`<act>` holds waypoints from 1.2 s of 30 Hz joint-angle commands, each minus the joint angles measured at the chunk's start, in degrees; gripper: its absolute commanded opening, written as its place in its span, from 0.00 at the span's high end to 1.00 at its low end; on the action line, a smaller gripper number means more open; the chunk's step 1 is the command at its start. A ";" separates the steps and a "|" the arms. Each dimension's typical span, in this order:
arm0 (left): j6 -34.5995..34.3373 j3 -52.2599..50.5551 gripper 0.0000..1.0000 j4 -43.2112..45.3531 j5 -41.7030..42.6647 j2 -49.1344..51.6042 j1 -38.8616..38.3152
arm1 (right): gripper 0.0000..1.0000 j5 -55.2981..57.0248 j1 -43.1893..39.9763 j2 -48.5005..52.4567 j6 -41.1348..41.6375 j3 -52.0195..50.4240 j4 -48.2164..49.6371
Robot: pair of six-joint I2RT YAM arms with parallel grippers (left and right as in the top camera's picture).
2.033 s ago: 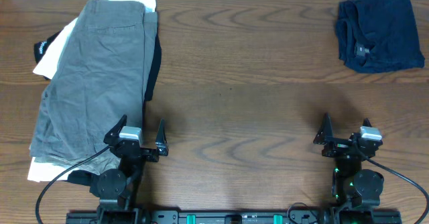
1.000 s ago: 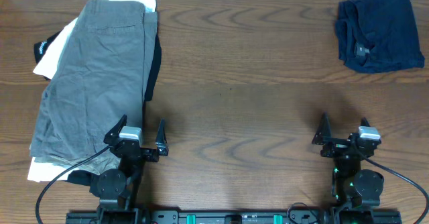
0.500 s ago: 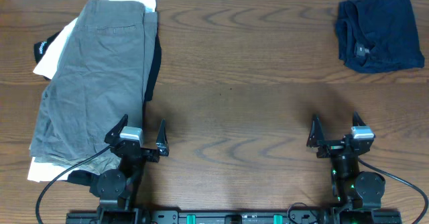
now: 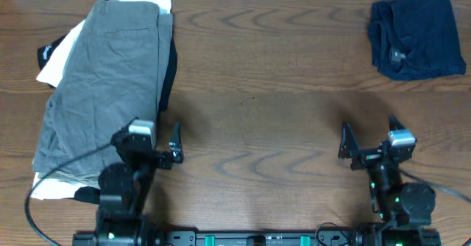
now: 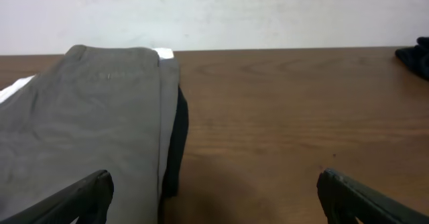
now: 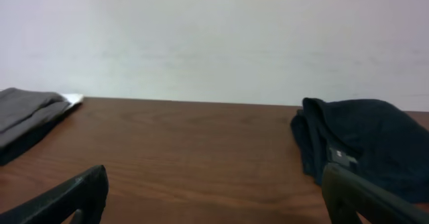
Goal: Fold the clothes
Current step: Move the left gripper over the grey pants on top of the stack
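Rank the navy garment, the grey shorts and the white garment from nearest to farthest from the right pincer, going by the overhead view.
1. Navy garment, in the far right corner, closest to the right pincer.
2. Grey shorts, over on the left side.
3. White garment, peeking out beyond the shorts' left edge, farthest.
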 commanded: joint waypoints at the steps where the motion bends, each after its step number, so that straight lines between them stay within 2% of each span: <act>1: -0.20 7.43 0.02 -1.75 0.55 7.39 -0.13 | 0.01 -2.73 0.83 6.69 -1.09 5.44 -0.04; 5: -0.20 15.39 0.02 -6.38 0.55 15.50 -0.13 | 0.01 -4.57 0.83 16.04 -1.11 12.22 -2.23; 12: -0.20 27.98 0.02 -17.46 0.55 26.23 -0.13 | 0.01 -6.95 0.85 31.78 -1.14 26.47 -11.65; 16: -0.22 31.85 0.02 -21.27 1.42 30.56 -0.13 | 0.01 -8.79 0.85 38.32 -3.13 33.40 -17.53; 20: -0.20 32.41 0.02 -21.33 6.67 32.85 -0.13 | 0.01 -10.23 0.85 43.39 -5.14 38.38 -21.90; 31: -0.37 32.41 0.02 -20.28 8.52 36.17 -0.13 | 0.01 -11.78 0.83 46.56 -4.85 39.06 -18.82; 36: -5.81 32.48 0.02 -17.22 8.24 36.74 -0.11 | 0.01 -15.85 0.90 46.64 -4.98 39.06 -19.04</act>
